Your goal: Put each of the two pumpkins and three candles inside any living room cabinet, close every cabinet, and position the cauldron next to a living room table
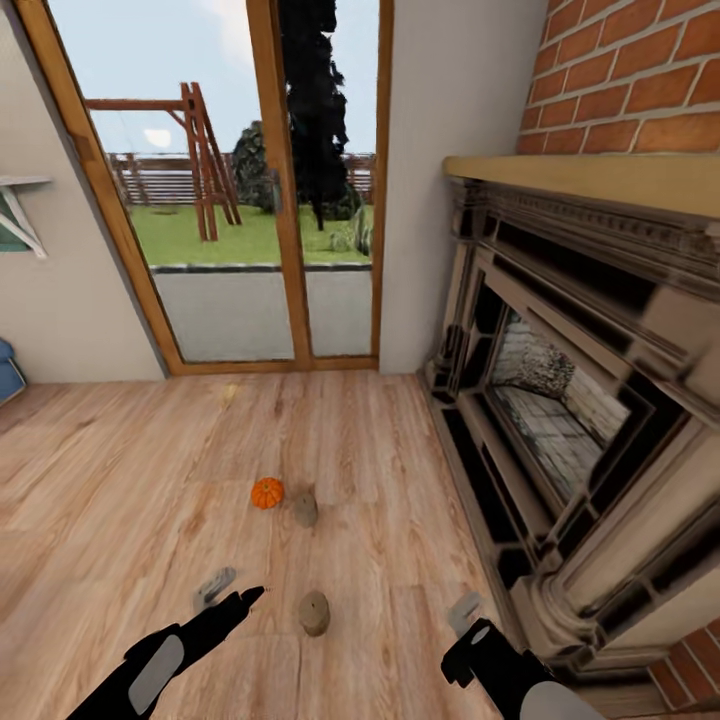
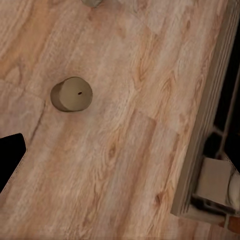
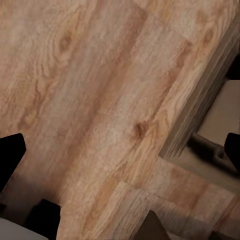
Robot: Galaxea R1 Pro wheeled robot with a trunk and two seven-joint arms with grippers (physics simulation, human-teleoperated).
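Observation:
A small orange pumpkin (image 1: 267, 492) sits on the wood floor of the living room, ahead of me. Just to its right stands a stubby beige candle (image 1: 305, 509). A second candle (image 1: 314, 613) (image 2: 72, 93) is nearer, between my two arms. My left gripper (image 1: 232, 592) hovers open just left of this near candle, nothing between its fingers (image 2: 10, 157). My right gripper (image 1: 468, 625) (image 3: 120, 150) is open and empty over bare floor by the fireplace base. The cabinet and cauldron are out of view.
An ornate dark fireplace (image 1: 560, 400) under a brick chimney (image 1: 640, 80) lines the right side. A glass door (image 1: 250, 200) onto a garden stands ahead. A small yellowish object (image 1: 230, 393) lies near the door threshold. A blue item (image 1: 8, 370) is at the far left.

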